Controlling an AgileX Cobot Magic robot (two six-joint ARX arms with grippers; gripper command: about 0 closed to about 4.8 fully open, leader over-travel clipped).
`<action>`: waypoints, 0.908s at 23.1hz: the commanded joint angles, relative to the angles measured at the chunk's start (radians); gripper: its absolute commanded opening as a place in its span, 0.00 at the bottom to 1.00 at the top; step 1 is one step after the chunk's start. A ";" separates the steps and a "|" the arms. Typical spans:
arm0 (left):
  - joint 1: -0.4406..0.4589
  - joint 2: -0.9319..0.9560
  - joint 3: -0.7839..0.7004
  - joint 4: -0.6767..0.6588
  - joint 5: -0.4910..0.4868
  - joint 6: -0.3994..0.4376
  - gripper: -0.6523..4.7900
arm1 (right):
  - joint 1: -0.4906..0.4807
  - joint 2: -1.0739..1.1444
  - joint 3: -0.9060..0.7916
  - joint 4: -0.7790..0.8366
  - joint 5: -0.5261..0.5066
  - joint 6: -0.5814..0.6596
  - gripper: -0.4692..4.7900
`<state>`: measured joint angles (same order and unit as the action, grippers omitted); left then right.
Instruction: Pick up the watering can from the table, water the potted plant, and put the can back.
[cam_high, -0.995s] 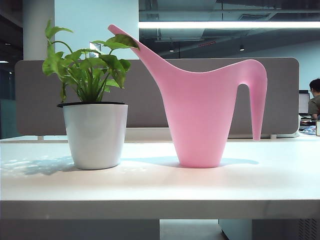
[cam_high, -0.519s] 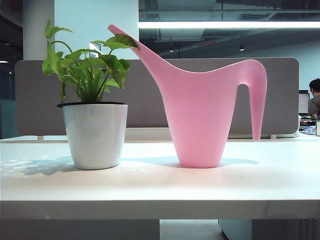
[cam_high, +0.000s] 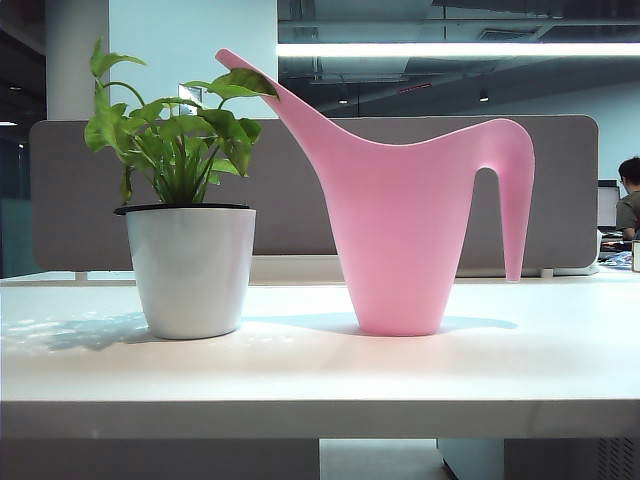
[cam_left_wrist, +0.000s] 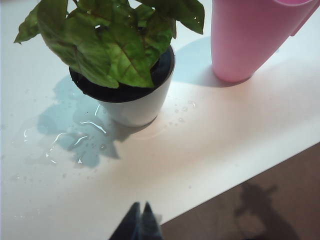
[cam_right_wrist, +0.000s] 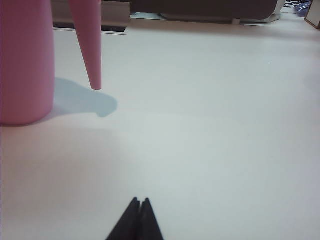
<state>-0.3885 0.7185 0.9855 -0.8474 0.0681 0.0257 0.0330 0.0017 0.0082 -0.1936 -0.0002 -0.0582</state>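
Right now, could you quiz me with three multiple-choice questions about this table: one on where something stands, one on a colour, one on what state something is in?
1. Where does the watering can stand on the table in the exterior view?
A. right of the potted plant
B. left of it
C. on top of it

2. What colour is the can?
A. blue
B. pink
C. yellow

3. How are the left gripper and right gripper?
A. both holding the can
B. both wide open
C. both shut, holding nothing

Answers: 1 A, the pot is on the left; 2 B, its body is plainly pink; 3 C, each wrist view shows fingertips pressed together over bare table.
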 joint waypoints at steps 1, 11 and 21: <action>0.001 0.000 0.004 0.018 0.003 0.001 0.13 | 0.000 0.000 -0.007 0.011 0.001 -0.003 0.09; 0.001 -0.001 0.004 0.018 0.003 0.001 0.13 | 0.000 0.000 -0.007 0.018 -0.003 0.005 0.09; 0.001 -0.002 0.004 0.018 0.003 0.001 0.13 | -0.002 -0.002 0.068 0.256 0.059 0.062 0.09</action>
<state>-0.3885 0.7185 0.9855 -0.8474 0.0681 0.0257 0.0322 0.0017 0.0242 -0.0891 0.0494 -0.0051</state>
